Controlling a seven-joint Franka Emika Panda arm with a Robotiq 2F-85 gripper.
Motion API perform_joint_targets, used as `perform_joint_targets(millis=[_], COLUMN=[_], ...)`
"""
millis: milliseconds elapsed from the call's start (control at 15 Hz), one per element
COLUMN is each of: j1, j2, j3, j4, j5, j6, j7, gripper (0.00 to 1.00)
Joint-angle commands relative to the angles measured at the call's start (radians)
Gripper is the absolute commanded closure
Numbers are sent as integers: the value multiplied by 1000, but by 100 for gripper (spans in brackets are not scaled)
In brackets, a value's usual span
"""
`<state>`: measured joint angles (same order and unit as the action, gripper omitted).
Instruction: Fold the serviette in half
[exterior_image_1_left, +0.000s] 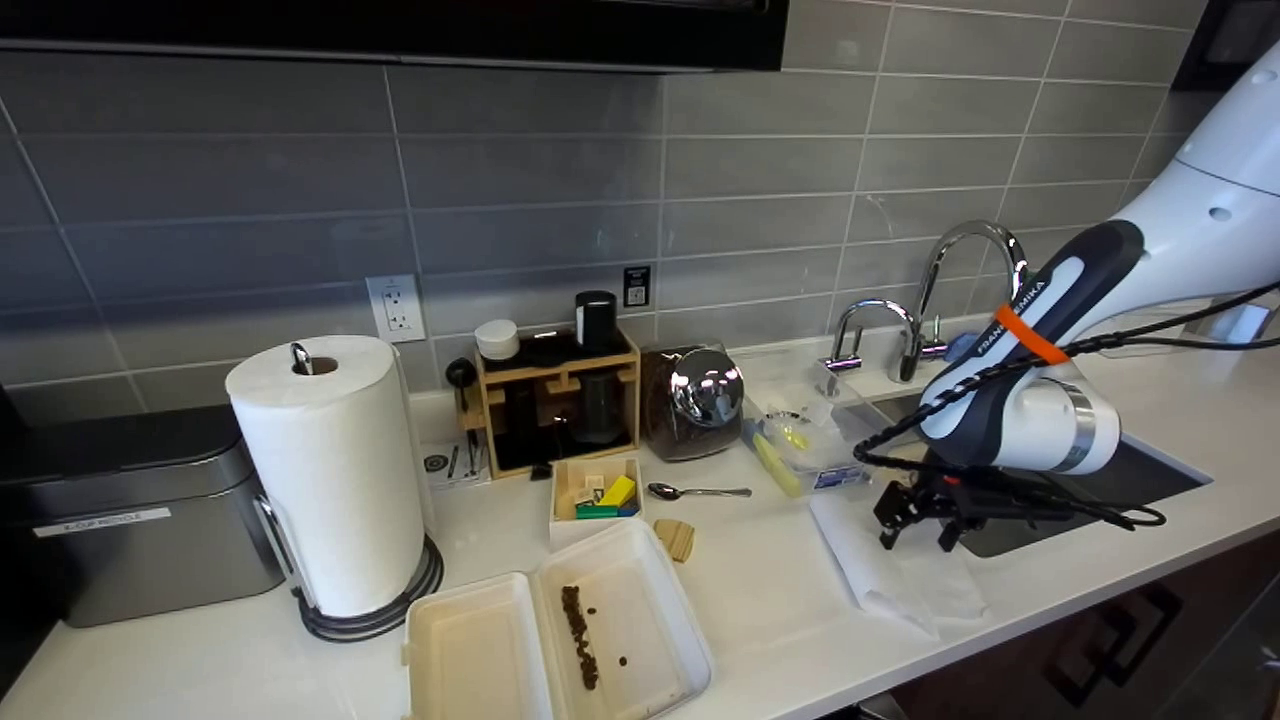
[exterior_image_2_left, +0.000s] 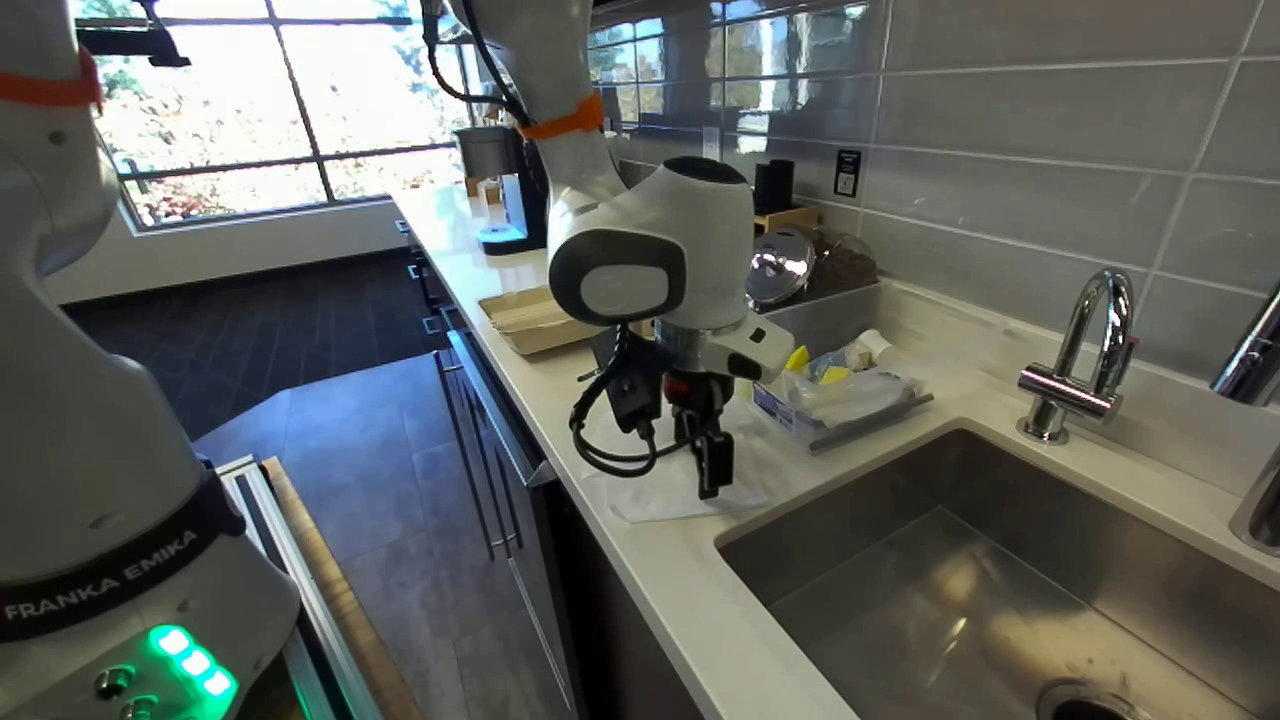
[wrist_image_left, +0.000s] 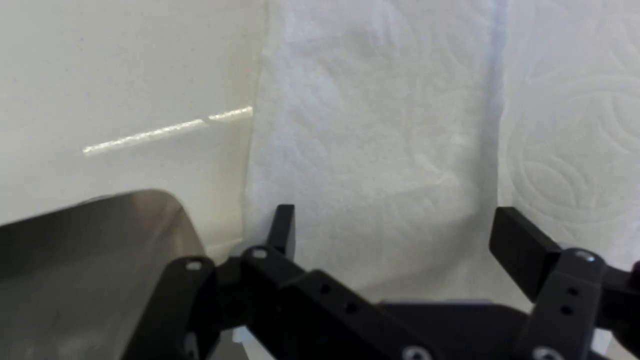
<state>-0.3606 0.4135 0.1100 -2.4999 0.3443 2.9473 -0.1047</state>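
The white serviette (exterior_image_1_left: 868, 560) lies on the counter beside the sink, creased, and also shows in an exterior view (exterior_image_2_left: 650, 505). In the wrist view the serviette (wrist_image_left: 380, 115) has an embossed part at the right and a shadowed layer edge running along it. I cannot tell which layer is on top. No dark specks show on it. My gripper (exterior_image_1_left: 917, 543) is over its sink side, pointing down, open and empty. In the wrist view the gripper's (wrist_image_left: 392, 211) fingers are wide apart across the left layer. Whether the tips touch the paper is not clear.
The sink (exterior_image_2_left: 860, 560) lies right beside the serviette. A clear plastic bin (exterior_image_1_left: 845, 475) with bags stands behind it. A spoon (exterior_image_1_left: 700, 491), an open cream tray (exterior_image_1_left: 480, 650) with brown bits, and a paper-towel roll (exterior_image_1_left: 325, 480) stand farther along. A small faucet (exterior_image_2_left: 1075, 390) stands behind the sink.
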Motion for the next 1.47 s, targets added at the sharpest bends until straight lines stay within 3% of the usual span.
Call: perform_joint_targets(millis=[0,667,1200,1400], j1=[72,339,471,528], j2=[-2,8,-26,-78], j3=[-59,-296,-387,-383], j4=[-12,-11,-15,-21], j5=[-46,-210,-227,-233], j6=[-2,-5,-41,-76], j7=[47,287,460,519], gripper=[0,0,0,0])
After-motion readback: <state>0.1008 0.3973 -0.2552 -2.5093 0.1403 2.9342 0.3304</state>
